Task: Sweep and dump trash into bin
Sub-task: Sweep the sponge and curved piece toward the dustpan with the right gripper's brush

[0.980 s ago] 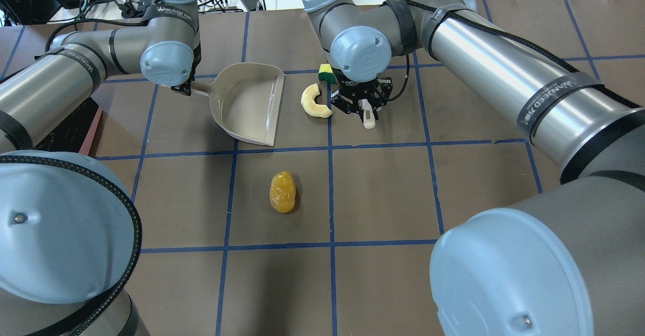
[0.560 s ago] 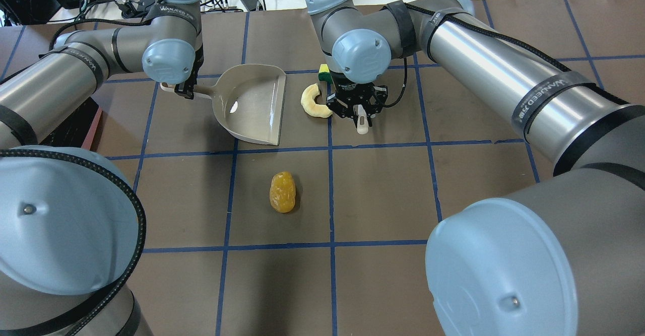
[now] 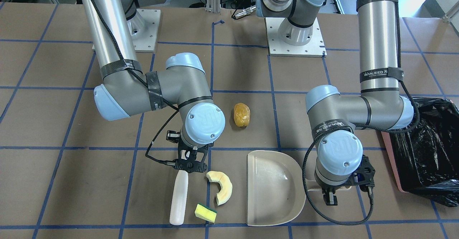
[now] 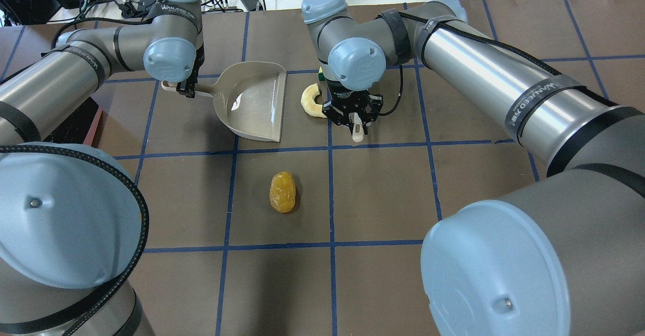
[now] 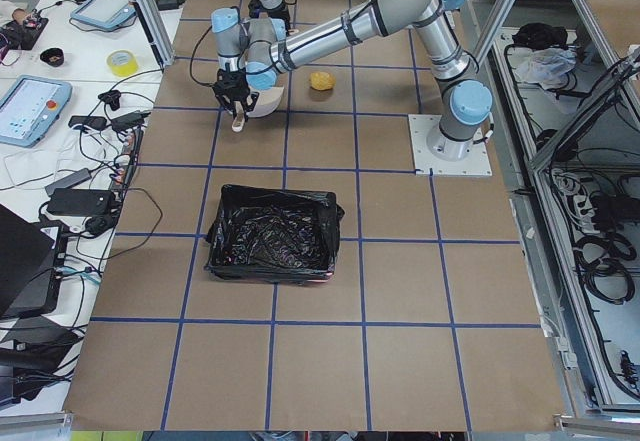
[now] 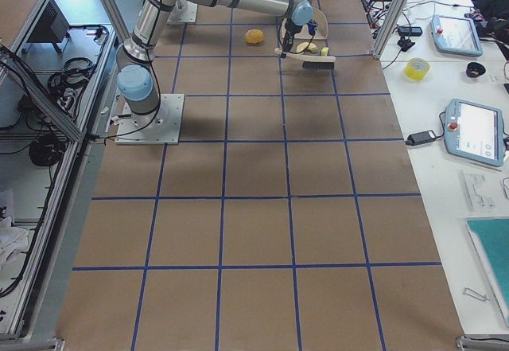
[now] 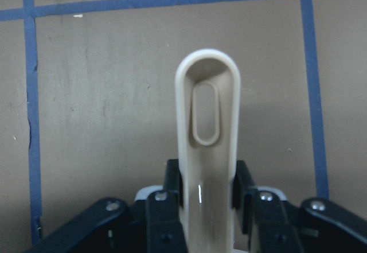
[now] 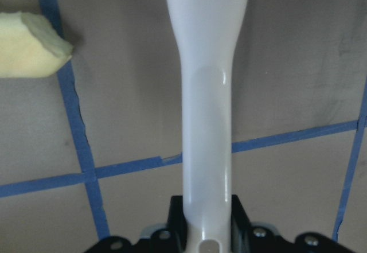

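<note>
The right pincer (image 3: 190,163), clamped on the pale plastic brush (image 3: 178,199), has slid closer to the pale curved crescent slice (image 3: 220,187) just beside it. The yellow-and-green sponge block (image 3: 205,213) lies by the brush's far end. Farther off, the left pincer (image 3: 330,196) grips the empty beige dustpan (image 3: 272,185). The lumpy golden-brown lump (image 3: 242,114) sits well apart, and the black-lined pink bin (image 3: 423,149) lies beyond the left pincer. Sweeping seems barely begun.

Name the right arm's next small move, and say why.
Probably sweep the brush sideways toward the dustpan: the crescent slice lies between them by the pan's open edge, the right tool grips the brush, and the left tool holds the dustpan's handle.
</note>
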`<state>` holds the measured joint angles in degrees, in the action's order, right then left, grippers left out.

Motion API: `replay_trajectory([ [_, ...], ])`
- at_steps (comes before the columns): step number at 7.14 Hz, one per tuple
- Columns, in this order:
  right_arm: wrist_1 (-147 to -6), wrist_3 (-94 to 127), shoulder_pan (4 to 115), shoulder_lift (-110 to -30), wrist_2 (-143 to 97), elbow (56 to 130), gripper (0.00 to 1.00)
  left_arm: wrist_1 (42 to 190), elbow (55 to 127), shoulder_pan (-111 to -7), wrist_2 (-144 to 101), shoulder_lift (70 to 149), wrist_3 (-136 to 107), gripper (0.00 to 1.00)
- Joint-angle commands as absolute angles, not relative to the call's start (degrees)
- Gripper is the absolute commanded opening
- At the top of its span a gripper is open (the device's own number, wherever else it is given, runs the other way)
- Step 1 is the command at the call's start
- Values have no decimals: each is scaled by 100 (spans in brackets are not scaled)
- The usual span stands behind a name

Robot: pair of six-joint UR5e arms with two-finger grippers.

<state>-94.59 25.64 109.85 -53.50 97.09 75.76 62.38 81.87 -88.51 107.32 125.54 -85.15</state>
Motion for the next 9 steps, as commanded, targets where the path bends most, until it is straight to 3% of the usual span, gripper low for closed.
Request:
replay_trajectory([
  [1,-9518,2540,11266,-5257,9686,7506,0,6231,8157,-8851,10731,12560,-8534,0],
  [9,-9598,3320,11909,-4457,8088,5960,0,6179,8147,-8851,10740,12560,-8543,0],
])
